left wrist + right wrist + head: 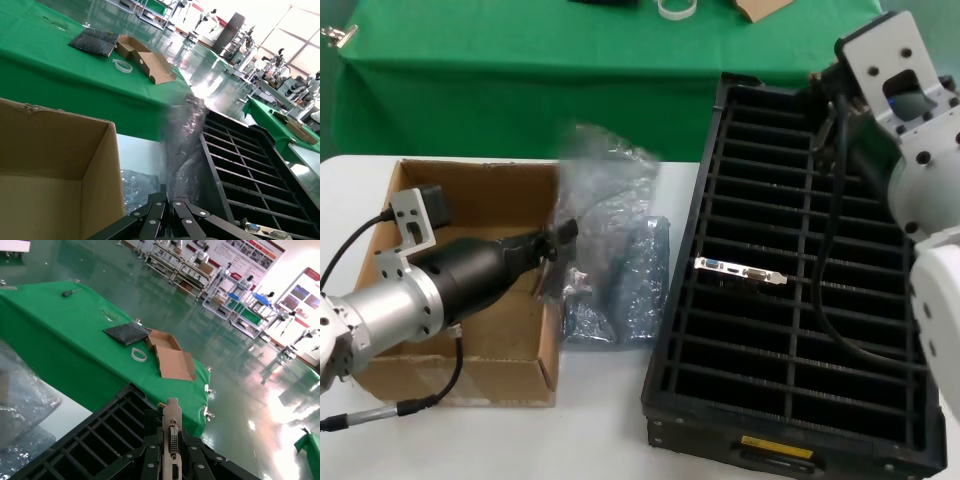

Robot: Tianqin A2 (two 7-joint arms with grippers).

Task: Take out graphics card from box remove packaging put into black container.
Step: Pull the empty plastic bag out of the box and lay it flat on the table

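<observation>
**Bag lifted at left; card held over crate at right**

The black container (pixel 790 300) is seen right of the box (pixel 470 290). The packaging (pixel 605 175) is pinched shut in the left gripper (pixel 558 255), raised beside the box. The graphics card (pixel 171 432) is clamped upright in the right gripper (pixel 172 452) above the container's far end.

Head view looks steeply down from above, taking in the box (pixel 470 290) at left, the black container (pixel 790 290) at right, and a green table (pixel 520 60) beyond. Left wrist view sits low and close behind the left gripper (pixel 170 207), facing out across the box wall (pixel 55 165), the container (pixel 250 170) and the green table (pixel 75 65). Right wrist view rides just behind the right gripper (pixel 171 450), close over the container's far end (pixel 95 435), facing the same green table (pixel 65 335).
</observation>
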